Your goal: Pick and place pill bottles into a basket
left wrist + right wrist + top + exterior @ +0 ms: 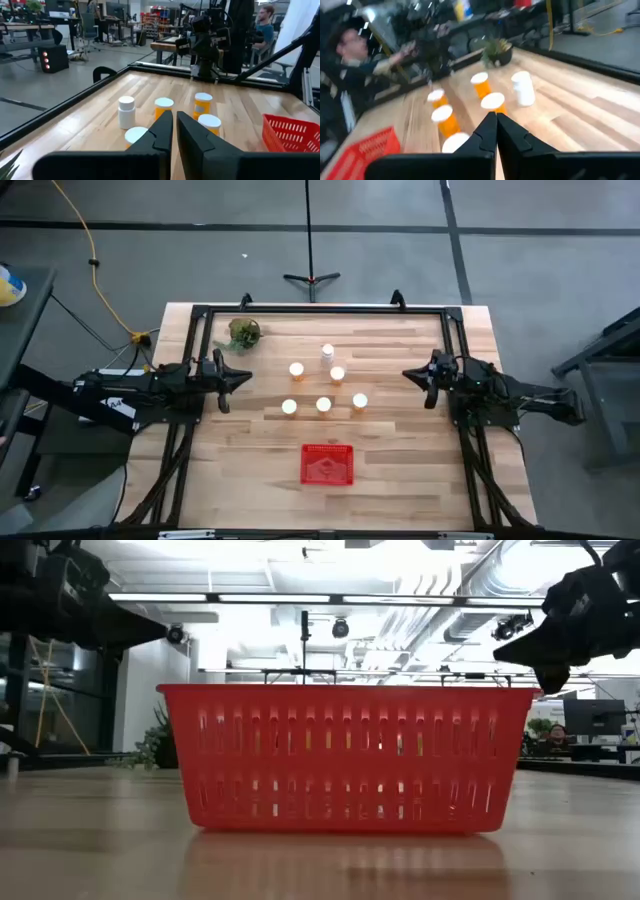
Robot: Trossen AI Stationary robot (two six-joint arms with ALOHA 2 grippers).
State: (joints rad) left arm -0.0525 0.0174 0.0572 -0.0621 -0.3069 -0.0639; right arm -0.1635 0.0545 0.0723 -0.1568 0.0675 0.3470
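Note:
Six pill bottles stand upright in a loose cluster mid-table: five orange ones with white caps (296, 370) (337, 375) (289, 407) and a whitish one (327, 355) at the back. The red mesh basket (327, 447) sits in front of them near the table's front edge, and nothing shows inside it; its wall fills the low view (350, 755). My left gripper (245, 375) is partly open and empty, held above the table left of the cluster. My right gripper (408, 375) is shut and empty to the right of it. Both point at the bottles.
A small green plant (243, 333) stands at the back left of the table. A black frame (320, 308) runs round the table edges. A stand base (311, 278) sits on the floor behind. People show beyond the table (262, 25) (350, 45).

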